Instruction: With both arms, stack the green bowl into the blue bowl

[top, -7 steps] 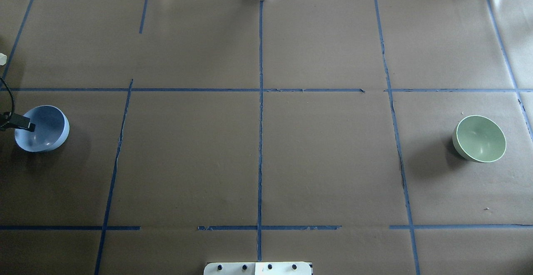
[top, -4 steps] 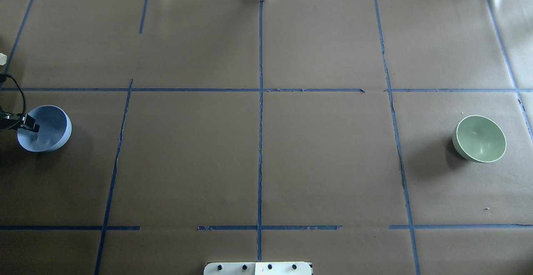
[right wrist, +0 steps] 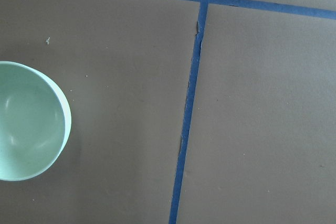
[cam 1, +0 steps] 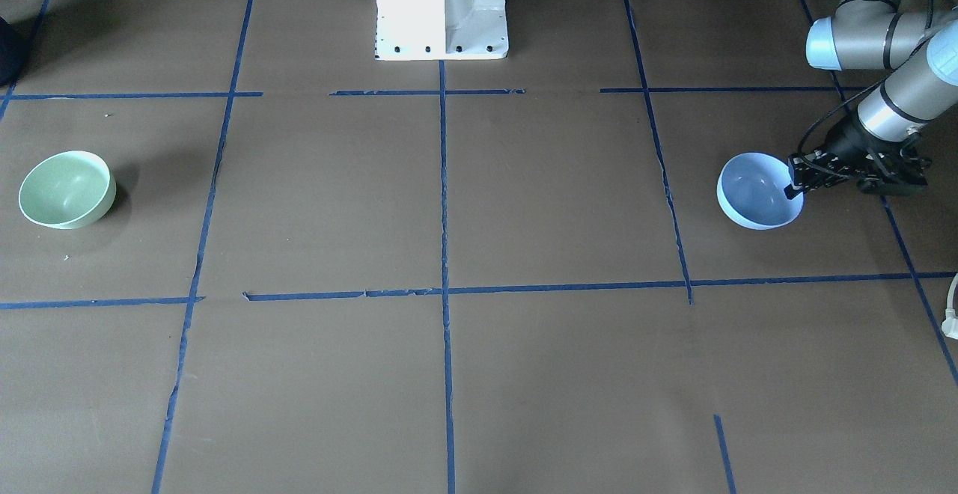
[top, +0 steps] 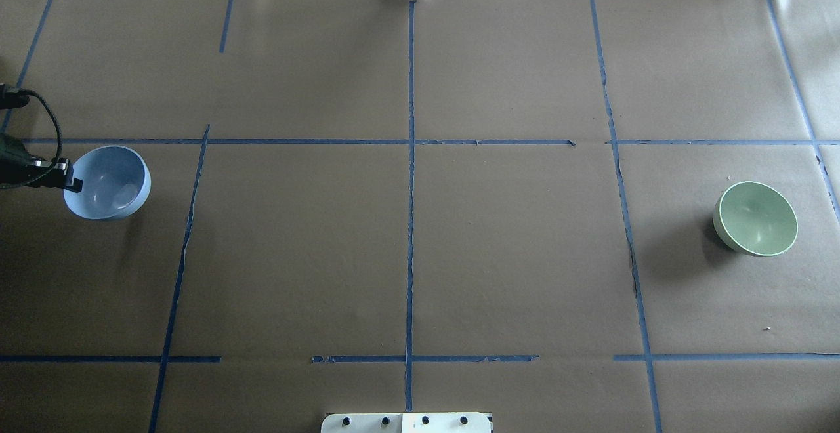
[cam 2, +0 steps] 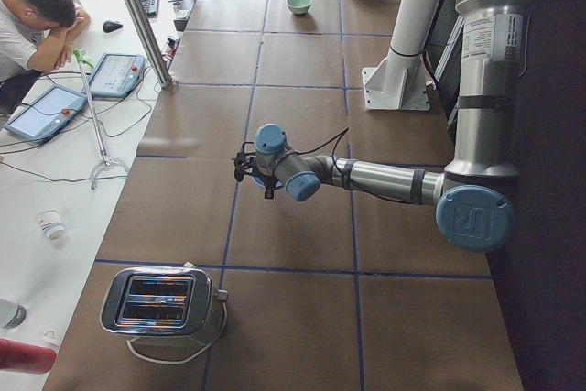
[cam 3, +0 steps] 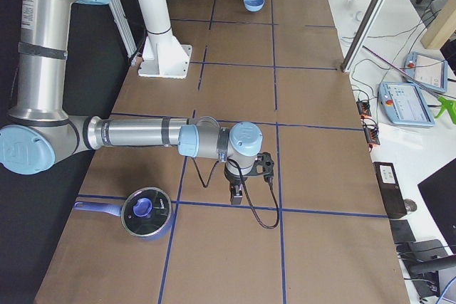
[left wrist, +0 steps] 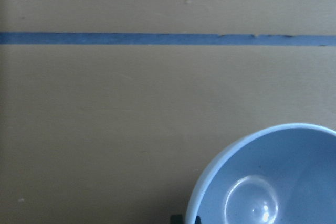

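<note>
The blue bowl (top: 108, 182) is at the table's left side and also shows in the front view (cam 1: 757, 191) and the left wrist view (left wrist: 273, 182). My left gripper (top: 69, 184) is shut on its rim on the side toward the arm (cam 1: 793, 183), and the bowl seems slightly raised. The green bowl (top: 755, 218) sits upright and alone at the far right (cam 1: 66, 188), and at the left edge of the right wrist view (right wrist: 26, 121). My right gripper (cam 3: 239, 194) shows only in the exterior right view, pointing down. I cannot tell whether it is open or shut.
The white pedestal (cam 1: 441, 7) stands at the robot's side of the table. A toaster (cam 2: 160, 301) sits beyond the blue bowl at the left end. A lidded blue pot (cam 3: 146, 211) sits at the right end near my right arm. Blue tape lines cross the brown paper.
My left gripper has closed on the blue bowl, which has moved a little to the right and farther from the robot's base. The green bowl has not moved.
</note>
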Controlling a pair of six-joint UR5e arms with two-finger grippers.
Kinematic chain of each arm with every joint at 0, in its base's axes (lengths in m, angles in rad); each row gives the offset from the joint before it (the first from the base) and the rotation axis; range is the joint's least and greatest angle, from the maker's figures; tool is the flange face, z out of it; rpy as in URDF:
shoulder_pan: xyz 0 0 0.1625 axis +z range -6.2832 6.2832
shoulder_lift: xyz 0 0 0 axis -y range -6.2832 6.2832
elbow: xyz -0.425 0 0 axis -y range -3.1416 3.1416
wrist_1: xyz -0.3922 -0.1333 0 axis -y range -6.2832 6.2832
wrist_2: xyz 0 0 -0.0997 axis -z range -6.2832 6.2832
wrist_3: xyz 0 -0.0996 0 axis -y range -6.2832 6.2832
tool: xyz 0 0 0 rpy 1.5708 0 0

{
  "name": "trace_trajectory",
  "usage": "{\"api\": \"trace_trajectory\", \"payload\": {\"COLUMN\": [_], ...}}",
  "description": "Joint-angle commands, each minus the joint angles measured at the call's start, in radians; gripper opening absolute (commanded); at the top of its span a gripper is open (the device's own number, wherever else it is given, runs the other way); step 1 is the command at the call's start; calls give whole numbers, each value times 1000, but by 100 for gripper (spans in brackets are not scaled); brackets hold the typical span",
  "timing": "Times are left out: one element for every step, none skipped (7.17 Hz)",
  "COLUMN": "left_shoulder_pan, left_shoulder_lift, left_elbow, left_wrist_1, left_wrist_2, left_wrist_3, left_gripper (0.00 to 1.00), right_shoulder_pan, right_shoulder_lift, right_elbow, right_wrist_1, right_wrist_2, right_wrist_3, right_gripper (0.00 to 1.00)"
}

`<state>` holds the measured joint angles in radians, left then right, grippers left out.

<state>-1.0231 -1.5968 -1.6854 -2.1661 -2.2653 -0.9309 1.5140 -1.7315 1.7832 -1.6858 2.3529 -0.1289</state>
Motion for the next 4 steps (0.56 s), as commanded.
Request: {"api": "trace_trajectory", "payload": {"left_shoulder_pan": [103, 223, 338, 415], "left_shoulder_lift": [-209, -327, -467, -545], "left_elbow": [-102, -99, -83, -64], "left_wrist_1": [193, 248, 382, 472], "left_wrist_2": [6, 95, 209, 286], "left_wrist_3": [-254, -399, -472, -495], "left_gripper": [2, 2, 2, 2], "right_shoulder_pan": [0, 0, 0, 0], "right_shoulder_lift": [-2, -2, -2, -3], "right_elbow": [4, 4, 4, 2], "right_wrist_1": [0, 0, 0, -2], "right_wrist_2": [2, 2, 2, 2], "right_wrist_3": [0, 2, 0, 0], "right_gripper": [100, 100, 100, 100]}}
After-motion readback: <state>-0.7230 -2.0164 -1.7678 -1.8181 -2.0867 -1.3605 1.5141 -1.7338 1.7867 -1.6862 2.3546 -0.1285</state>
